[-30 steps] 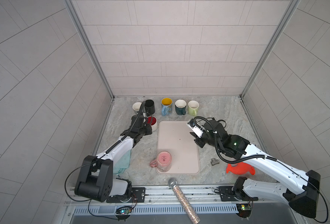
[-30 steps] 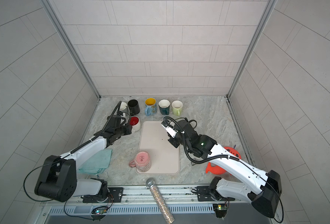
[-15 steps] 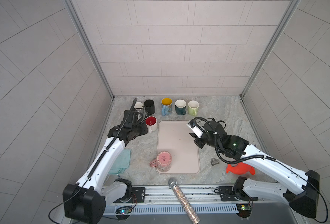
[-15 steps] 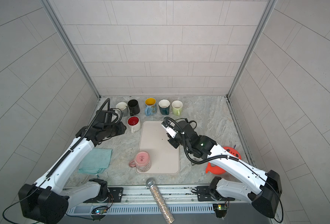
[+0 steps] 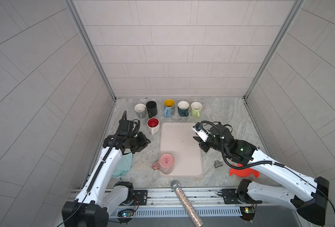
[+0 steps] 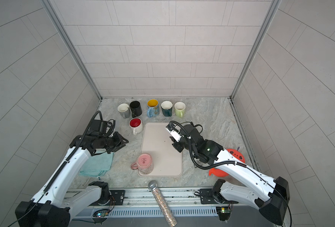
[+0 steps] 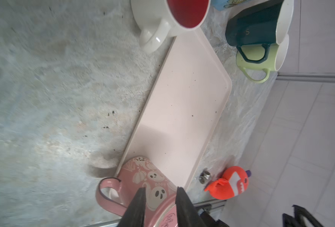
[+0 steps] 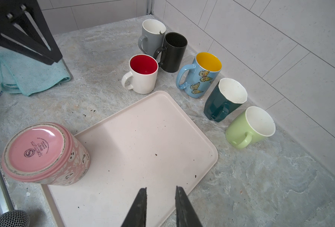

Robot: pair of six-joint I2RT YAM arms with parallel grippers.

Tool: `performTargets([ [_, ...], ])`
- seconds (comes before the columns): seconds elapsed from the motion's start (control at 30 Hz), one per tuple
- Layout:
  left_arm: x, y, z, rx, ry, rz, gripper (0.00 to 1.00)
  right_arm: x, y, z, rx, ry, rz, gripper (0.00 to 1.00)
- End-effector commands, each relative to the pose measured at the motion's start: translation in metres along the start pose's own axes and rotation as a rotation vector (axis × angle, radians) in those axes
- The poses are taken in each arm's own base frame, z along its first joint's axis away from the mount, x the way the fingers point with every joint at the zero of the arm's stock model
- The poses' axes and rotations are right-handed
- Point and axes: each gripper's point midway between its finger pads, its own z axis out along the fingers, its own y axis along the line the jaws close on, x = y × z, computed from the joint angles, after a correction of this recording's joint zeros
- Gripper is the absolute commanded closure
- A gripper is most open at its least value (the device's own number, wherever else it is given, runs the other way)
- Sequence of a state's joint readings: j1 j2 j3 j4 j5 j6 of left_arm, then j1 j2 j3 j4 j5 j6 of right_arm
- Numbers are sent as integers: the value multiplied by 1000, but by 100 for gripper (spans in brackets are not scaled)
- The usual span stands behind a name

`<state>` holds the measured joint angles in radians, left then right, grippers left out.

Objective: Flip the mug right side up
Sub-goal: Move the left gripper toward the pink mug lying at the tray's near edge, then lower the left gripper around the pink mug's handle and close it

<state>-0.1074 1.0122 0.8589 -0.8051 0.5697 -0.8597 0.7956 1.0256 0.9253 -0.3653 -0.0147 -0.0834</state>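
The pink ghost-print mug (image 5: 166, 164) (image 6: 144, 164) stands upside down, base up, on the near left corner of the pale pink tray (image 5: 179, 141). Its handle points left, off the tray. My left gripper (image 5: 143, 143) (image 6: 121, 141) hovers over the counter left of the tray, well short of the mug, open and empty. The left wrist view shows the mug (image 7: 149, 182) beyond my fingertips (image 7: 160, 188). My right gripper (image 5: 198, 142) (image 8: 160, 189) hangs open and empty over the tray's right edge, with the mug (image 8: 44, 155) far off.
Five upright mugs line the back: grey (image 5: 140, 110), black (image 5: 151, 109), blue butterfly (image 5: 169, 108), dark teal (image 5: 183, 108), light green (image 5: 196, 109). A white mug with red inside (image 5: 153, 125) stands by the tray's far left corner. Teal cloth (image 5: 123, 165), orange toy (image 5: 243, 173), metal fitting (image 5: 217, 164), glitter microphone (image 5: 184, 200).
My left arm has drawn back from the red-inside mug, toward the left and the front. Both grippers have opened a little. The right arm has hardly moved.
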Motion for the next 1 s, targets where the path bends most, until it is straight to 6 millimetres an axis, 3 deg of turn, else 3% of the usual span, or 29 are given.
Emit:
performTargets([
  [0.0,15,0,8,87,55,-221,67,-2,-2,-7,6,-31,34,74],
  [0.2,8,23,-21,99,-179,-353,64,0,-4,-11,15,-34,46,73],
  [0.33,12,37,-23,145,-231,-473,50,1,-3,-9,11,-31,51,73],
  [0.67,31,46,-1,179,-102,-672,50,2,-2,-3,10,-19,67,73],
  [0.97,60,49,6,-16,119,-754,50,4,-3,2,17,2,69,73],
])
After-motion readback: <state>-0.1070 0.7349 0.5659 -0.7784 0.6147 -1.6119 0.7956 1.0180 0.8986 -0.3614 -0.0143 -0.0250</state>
